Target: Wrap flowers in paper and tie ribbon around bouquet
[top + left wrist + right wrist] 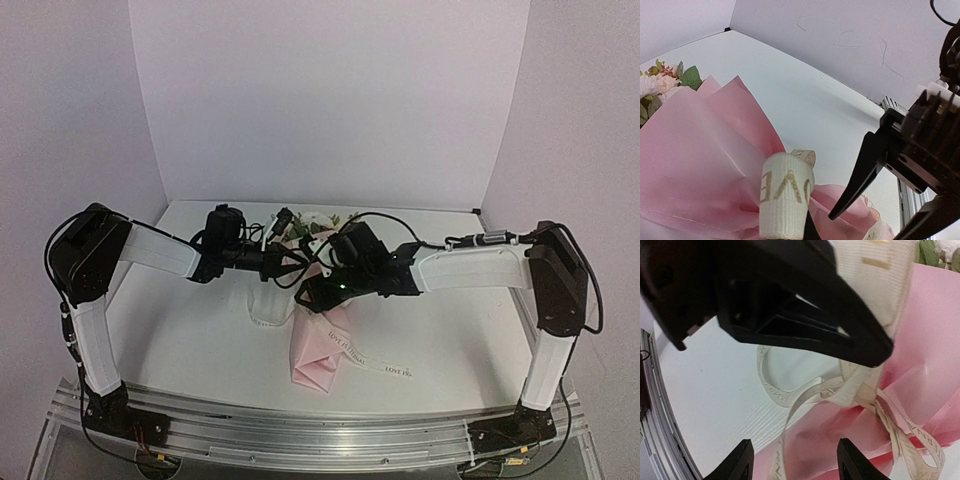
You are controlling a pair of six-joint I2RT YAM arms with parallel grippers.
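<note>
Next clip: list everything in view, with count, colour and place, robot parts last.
flowers: one bunch, pink and white with green leaves, at the far end of the wrap
paper: one sheet, light pink, wrapped around the stems, mid table
ribbon: one, cream with gold lettering, gathered at the paper, loop and end trailing on the table
table: one, white, under everything
left gripper: one, black, shut on the ribbon above the paper
right gripper: one, black, open, over the paper
</note>
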